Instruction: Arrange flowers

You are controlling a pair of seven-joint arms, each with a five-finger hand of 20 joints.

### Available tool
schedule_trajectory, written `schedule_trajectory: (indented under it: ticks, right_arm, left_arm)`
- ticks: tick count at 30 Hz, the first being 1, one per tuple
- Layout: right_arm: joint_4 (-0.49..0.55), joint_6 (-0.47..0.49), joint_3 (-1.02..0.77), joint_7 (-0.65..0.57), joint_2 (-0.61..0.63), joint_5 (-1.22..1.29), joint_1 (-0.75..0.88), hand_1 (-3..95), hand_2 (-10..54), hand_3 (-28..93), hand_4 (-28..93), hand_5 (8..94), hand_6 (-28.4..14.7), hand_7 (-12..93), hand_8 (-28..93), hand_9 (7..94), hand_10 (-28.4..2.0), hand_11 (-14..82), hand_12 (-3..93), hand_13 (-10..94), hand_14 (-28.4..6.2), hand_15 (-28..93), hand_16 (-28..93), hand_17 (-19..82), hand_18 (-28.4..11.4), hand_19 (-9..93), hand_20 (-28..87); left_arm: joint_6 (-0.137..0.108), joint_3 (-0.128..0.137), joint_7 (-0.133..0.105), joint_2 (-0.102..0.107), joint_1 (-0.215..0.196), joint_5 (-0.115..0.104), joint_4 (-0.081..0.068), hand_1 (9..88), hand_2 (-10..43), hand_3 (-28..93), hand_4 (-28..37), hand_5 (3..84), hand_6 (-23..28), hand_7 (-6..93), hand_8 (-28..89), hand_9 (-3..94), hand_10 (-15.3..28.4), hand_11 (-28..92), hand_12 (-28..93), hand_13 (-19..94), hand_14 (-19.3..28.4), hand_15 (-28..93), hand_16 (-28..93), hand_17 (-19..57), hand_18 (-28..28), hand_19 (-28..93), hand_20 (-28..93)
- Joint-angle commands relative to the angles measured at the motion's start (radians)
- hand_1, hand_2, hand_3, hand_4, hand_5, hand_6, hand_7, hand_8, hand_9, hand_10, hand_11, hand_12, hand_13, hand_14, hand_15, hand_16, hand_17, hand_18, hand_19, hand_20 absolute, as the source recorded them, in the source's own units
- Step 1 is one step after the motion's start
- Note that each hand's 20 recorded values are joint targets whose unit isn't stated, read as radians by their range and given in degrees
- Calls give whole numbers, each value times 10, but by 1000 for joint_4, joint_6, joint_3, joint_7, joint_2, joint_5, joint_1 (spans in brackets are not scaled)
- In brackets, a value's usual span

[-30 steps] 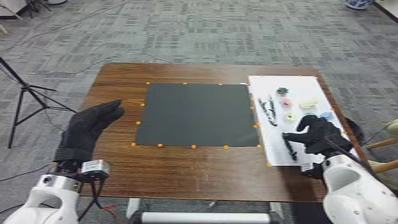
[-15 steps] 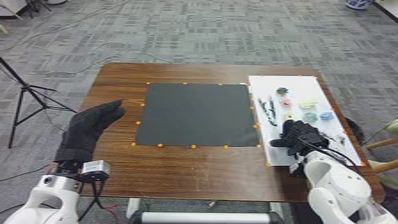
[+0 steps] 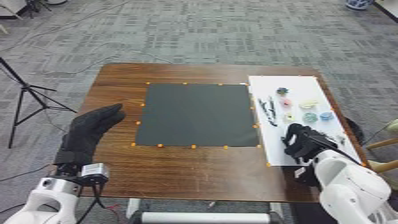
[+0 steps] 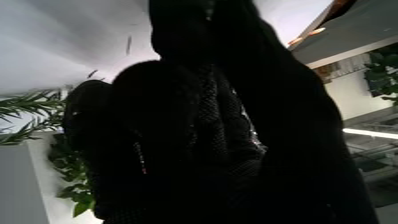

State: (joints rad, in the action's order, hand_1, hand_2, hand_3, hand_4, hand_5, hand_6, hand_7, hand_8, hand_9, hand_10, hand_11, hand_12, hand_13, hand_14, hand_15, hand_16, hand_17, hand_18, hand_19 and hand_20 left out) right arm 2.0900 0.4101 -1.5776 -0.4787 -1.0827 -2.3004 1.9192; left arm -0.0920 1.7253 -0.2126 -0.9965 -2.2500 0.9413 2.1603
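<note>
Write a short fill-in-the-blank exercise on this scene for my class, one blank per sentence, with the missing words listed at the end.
1. The hand over the sheet with the small coloured pieces is the robot's ____ hand.
2. That sheet is ____ in colour.
3. The small markers along the edges of the dark sheet are ____ in colour.
4. The tripod stands on the robot's ____ side of the table.

Missing words: right; white; orange; left.
</note>
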Motion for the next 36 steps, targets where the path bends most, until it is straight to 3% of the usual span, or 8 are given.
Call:
schedule_trajectory:
  ticks: [1,7,14,20,23,27,30,36]
  right_arm:
    - [-46,-145,18,2,-12,93,72,642,-95,559,-87,409,-38,552,283,857,-97,236,573,930,-19,517,350,637,-102,927,365]
    - [-54,-289,25,44,4,182,54,639,-95,584,-61,534,-22,559,263,890,-102,232,492,937,-19,502,303,676,-79,883,320]
    - [-11,-301,14,72,48,354,-26,640,-95,584,-50,555,-26,568,232,904,-95,228,478,937,-15,523,271,698,-75,870,328]
    - [9,-253,54,46,64,634,-193,640,-95,584,-46,558,-29,567,231,907,-94,227,475,937,-8,536,261,705,-71,875,334]
    - [-13,-236,117,15,53,787,-292,641,-95,583,-46,560,-30,567,230,908,-97,225,473,937,-5,541,256,710,-65,876,335]
    - [-46,-195,237,-25,33,901,-409,641,-95,582,-46,560,-31,567,228,912,-100,220,464,937,-2,543,251,713,-62,875,336]
    - [-78,-169,331,-71,-3,999,-495,643,-95,581,-47,559,-32,569,227,915,-103,218,456,937,-1,544,249,714,-61,875,337]
    - [-171,-176,484,-163,-126,1104,-619,647,-95,577,-48,562,-37,572,215,921,-110,207,439,937,-1,545,244,717,-58,872,337]
  left_arm:
    - [41,-4,32,-18,5,19,4,212,-20,674,-277,509,20,114,-80,487,140,177,121,380,173,122,21,38,127,105,169]
    - [26,-8,26,-7,11,7,3,215,-19,671,-277,508,21,113,-79,486,142,177,121,379,174,123,21,38,127,105,169]
    - [-1,-8,11,22,16,-2,-3,214,-16,669,-279,506,29,107,-78,487,143,178,121,380,174,124,21,38,127,106,169]
    - [-79,41,-28,57,-16,-89,-27,210,-12,673,-281,511,33,111,-76,496,144,184,122,385,175,130,21,41,129,112,171]
    - [-110,64,-30,56,-28,-59,-54,208,-12,676,-282,513,32,114,-77,498,145,187,121,387,176,135,21,41,129,115,172]
    - [-184,88,-48,54,-50,-18,-87,200,-8,678,-282,520,30,118,-78,503,144,188,120,391,177,137,20,41,129,116,171]
    - [-257,99,-71,71,-68,-31,-108,191,11,676,-282,538,23,125,-83,523,146,187,116,401,176,139,16,45,130,115,171]
    - [-295,118,-69,110,-70,-9,-141,192,108,654,-283,573,1,133,-92,561,143,184,110,423,176,150,12,53,128,115,173]
